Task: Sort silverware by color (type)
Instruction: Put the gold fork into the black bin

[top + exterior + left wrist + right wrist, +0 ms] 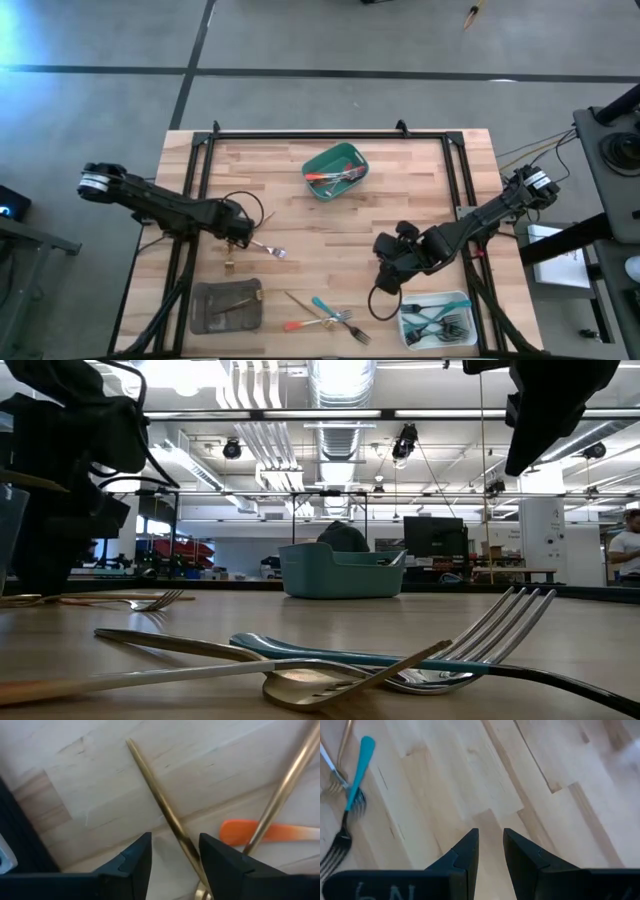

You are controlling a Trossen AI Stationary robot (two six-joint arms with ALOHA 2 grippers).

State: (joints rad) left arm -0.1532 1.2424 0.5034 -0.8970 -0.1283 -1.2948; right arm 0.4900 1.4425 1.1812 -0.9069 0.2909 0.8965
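Observation:
My left gripper [238, 234] points down at the table's left middle, open. Its fingers [135, 860] stand on either side of a gold utensil's slim handle [155, 795], which lies flat on the wood. A second gold utensil [285, 785] lies across a red-orange handle [240, 832] beside it. My right gripper [392, 268] hangs above bare wood at the right, its fingertips [470, 845] a little apart with nothing between them. A loose pile of silverware [325, 315] lies near the front edge, with a teal handle [357, 770] and a dark fork [335, 850].
A green tray [352, 158] at the far middle holds red-orange-handled pieces. A grey tray [205, 315] at the front left holds gold ones. A white tray [408, 325] at the front right holds teal ones. Black rails [330, 133] frame the table.

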